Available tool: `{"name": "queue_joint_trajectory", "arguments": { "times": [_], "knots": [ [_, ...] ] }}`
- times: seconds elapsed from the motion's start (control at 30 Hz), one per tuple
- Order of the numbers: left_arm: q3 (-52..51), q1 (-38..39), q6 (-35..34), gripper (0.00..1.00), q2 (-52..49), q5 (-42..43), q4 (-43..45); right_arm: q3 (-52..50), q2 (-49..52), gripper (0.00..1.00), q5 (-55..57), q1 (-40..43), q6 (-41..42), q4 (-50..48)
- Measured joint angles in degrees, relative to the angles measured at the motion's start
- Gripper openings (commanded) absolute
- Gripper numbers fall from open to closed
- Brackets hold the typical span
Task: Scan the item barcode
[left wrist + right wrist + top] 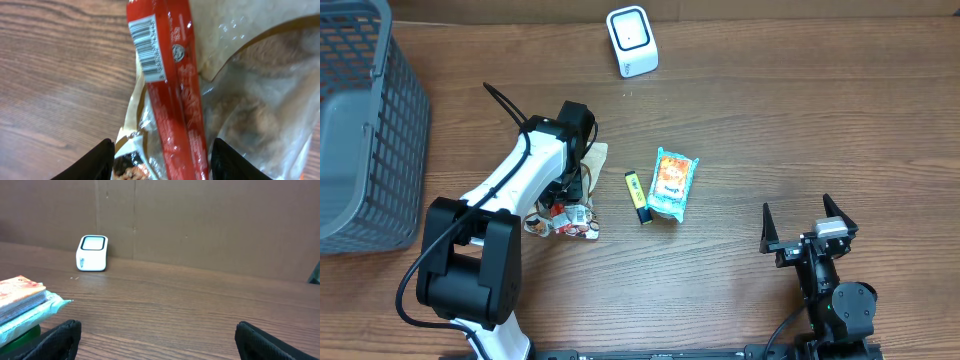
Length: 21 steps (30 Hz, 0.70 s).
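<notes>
1. Left of the scanner (632,40) and nearer the arms, the snack bag (572,224) lies on the desk. The left gripper (161,150) straddles it, jaws either side; I cannot tell whether they pinch it
2. Its barcode (147,47) sits on the red strip; in a loose grip the crinkly film could slip or fold, hiding the code from the scanner
3. Right of the scanner, the right gripper (797,210) has jaws spread wide, empty
</notes>
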State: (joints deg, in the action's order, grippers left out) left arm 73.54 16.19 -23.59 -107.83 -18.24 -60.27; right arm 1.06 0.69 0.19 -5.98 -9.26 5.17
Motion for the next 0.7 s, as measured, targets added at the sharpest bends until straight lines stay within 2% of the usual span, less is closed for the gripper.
{"name": "queue_joint_trajectory", "arguments": {
  "times": [0.13,0.47,0.7],
  "knots": [
    [5.01,-0.07,0.02,0.54,-0.02,0.44,-3.93,0.00,0.00,1.00,0.02,-0.02,0.00,0.00],
    [30.23,-0.17,0.02,0.59,-0.04,4.81,-15.47,0.00,0.00,1.00,0.00,0.00,0.00,-0.02],
    [34.51,-4.20,0.33,0.58,0.02,4.92,-16.92,0.00,0.00,1.00,0.02,0.00,0.00,-0.02]
  ]
}}
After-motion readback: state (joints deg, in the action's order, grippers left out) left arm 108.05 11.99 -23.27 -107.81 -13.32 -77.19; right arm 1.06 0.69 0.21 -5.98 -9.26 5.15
